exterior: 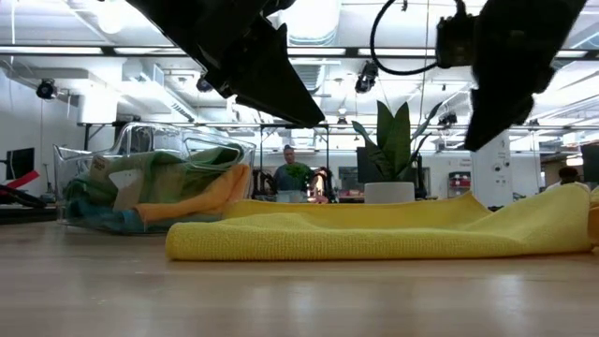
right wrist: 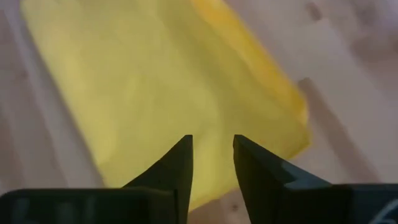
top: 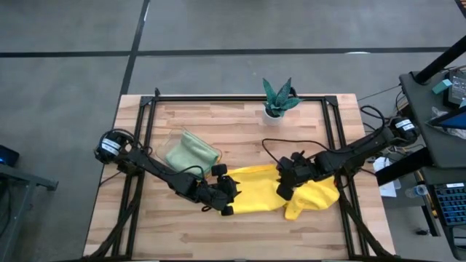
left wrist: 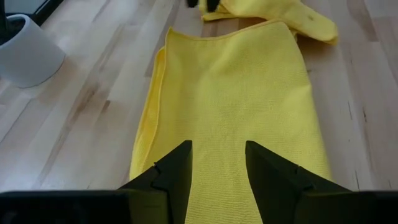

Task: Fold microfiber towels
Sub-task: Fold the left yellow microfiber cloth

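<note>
While yellow towel (top: pixel 262 191) lies flat | left fingers (left wrist: pixel 217 163) apart, above its edge

I can read no text, label, brand, number or sign in any of my views. The yellow towel (top: pixel 291 195) on the desk (top: pixel 240 240) carries no visible tag or print, and the white pot (left wrist: pixel 28 53) is plain. In the low view, the room behind the desk has screens and fixtures, but anything written there is too small for me to make out.
</note>
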Robot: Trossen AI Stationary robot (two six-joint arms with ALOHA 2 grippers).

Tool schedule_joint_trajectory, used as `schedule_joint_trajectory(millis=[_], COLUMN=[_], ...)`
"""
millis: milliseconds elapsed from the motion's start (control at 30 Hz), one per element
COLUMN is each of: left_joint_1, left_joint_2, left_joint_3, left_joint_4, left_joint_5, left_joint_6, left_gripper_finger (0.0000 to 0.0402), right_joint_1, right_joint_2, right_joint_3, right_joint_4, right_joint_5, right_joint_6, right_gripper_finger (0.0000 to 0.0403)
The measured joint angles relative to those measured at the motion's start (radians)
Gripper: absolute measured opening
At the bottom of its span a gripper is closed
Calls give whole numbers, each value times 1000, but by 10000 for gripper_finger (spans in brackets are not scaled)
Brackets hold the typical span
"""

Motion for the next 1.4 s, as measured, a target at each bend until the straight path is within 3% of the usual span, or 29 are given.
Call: schedule_joint_trajectory(millis=[200, 567, 733, 1067, 1400], left_joint_1=[0, 0, 0, 0, 0], left_joint_2=[0, 0, 0, 0, 0], left_joint_3=[-1, -1, -2, -2, -3], left_joint_4=[0, -1, -1, -1, -2], left_joint_5=[0, -4, -4, -3, -2], left_joint_6=[0, 1, 1, 1, 1], left_gripper_finger=[134, 134, 134, 134, 134], right_joint_1=[35, 26, 13, -7, -7], right_joint_2=[0, 14, 19, 22, 181], right_joint_3=[-2, -106, -179, -284, -279], right_joint_4=[-82, -81, 67, 327, 569], right_joint_5=[-81, -31, -38, -40, -73], right_joint_6=[148, 319, 336, 345, 301], right_gripper_finger=[115, 248, 284, 291, 284])
